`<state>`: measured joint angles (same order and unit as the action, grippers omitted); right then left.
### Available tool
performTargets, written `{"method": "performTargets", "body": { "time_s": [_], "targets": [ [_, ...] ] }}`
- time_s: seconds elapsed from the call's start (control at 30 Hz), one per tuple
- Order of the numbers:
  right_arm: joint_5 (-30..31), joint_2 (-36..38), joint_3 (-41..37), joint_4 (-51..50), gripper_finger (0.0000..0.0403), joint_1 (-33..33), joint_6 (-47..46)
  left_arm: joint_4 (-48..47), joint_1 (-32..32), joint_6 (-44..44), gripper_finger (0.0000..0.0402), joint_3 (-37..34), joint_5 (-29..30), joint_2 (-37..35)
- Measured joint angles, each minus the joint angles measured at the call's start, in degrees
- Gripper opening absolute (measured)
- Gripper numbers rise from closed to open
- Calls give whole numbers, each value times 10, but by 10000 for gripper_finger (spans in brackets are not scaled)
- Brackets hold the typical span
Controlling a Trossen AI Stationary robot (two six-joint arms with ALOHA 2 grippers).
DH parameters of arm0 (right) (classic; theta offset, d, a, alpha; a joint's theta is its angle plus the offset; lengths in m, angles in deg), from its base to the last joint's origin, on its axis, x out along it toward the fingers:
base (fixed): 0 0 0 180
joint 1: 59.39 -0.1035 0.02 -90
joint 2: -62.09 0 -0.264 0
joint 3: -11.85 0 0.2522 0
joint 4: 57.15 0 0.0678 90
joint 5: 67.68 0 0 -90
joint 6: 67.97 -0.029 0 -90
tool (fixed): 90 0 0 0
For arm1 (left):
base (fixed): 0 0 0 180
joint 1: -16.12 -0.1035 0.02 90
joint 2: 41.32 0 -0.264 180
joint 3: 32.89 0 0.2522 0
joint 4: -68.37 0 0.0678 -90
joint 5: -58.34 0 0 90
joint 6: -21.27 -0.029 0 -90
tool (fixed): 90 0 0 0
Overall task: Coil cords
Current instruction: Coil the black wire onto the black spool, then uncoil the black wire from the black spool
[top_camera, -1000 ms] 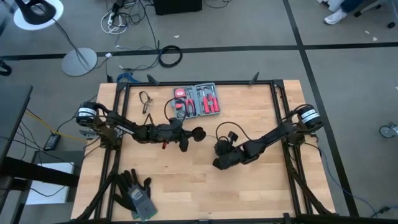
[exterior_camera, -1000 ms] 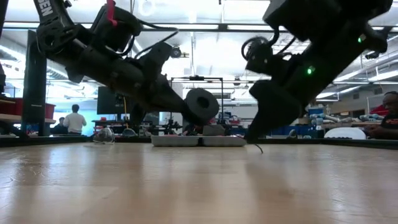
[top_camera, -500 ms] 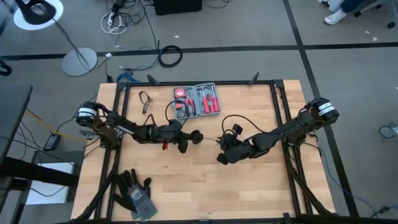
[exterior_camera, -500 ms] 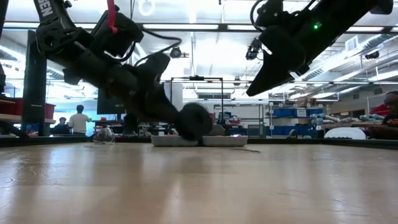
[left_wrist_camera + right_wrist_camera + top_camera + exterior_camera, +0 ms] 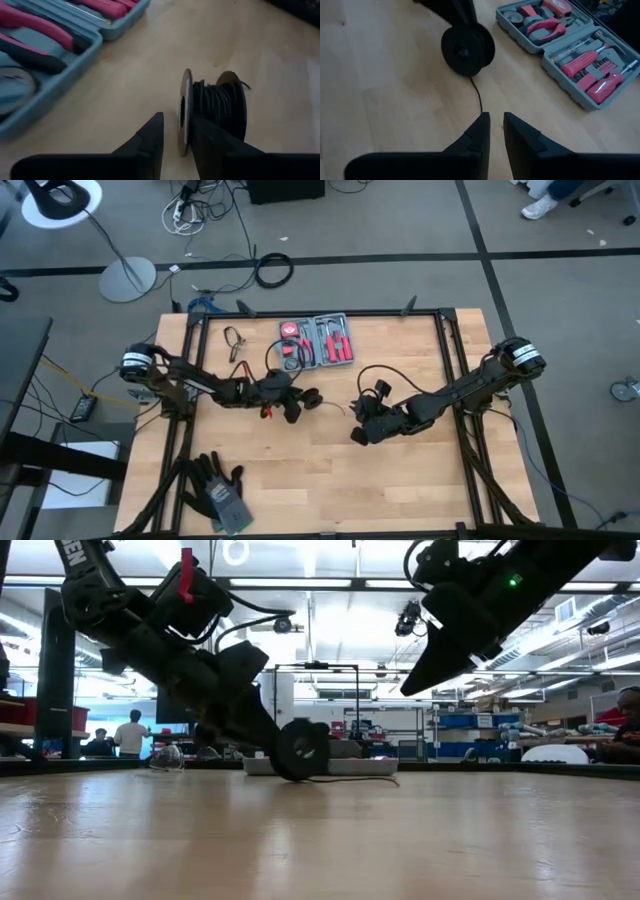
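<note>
**Bench** (image 5: 400, 480) – flat and bare ahead of both grippers. Nothing there would stop a round thing from rolling.

**Red tool kit** (image 5: 317, 341) – lies open just beyond the left gripper. It is unmoved from a second ago, and a rolling reel could run into its tray.

**Left gripper** (image 5: 177, 119) – low at the bench, fingers parted and straddling the near flange of the reel, with a gap showing on one side. A second ago it was clamped on the reel and carrying it clear of the bench. Risk: if it draws back at a slant, a finger may catch the flange and tip or drag the reel.

**Right gripper** (image 5: 495, 116) – raised well above the bench, fingers a narrow slit apart and holding nothing. A second ago it was down near the surface.

**Cord reel** (image 5: 215, 105) – the cord is wound on a small black disc-sided reel, which now stands on its rim on the bench at the left gripper's fingertips and ahead of the right gripper. Risk: standing on edge, it may roll off or fall flat once released.

**Loose cord tail** (image 5: 476, 92) – trails on the bench from the reel toward the right gripper and stops just short of its fingertips. Risk: it is unsecured, so turns may spring loose – or snag on a passing finger.
</note>
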<state>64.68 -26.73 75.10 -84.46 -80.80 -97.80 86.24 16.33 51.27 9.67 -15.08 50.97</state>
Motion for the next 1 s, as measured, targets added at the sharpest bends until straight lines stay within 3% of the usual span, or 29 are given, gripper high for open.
{"method": "performTargets", "body": {
  "time_s": [0.23, 0.5, 0.63, 1.0],
  "targets": [
    [-1, 0, -21, -12, 53, 0, -38, -112, -14, -42, 94, 0, 31, -77],
    [-1, 0, -81, 57, 50, 0, -76, -200, -14, -86, 94, 0, 96, -158],
    [-1, 0, -108, 88, 50, 0, -77, -214, -14, -102, 94, 0, 119, -170],
    [-1, 0, -162, 144, 48, 2, -81, -198, -12, -102, 94, 0, 92, -165]
  ]
}}
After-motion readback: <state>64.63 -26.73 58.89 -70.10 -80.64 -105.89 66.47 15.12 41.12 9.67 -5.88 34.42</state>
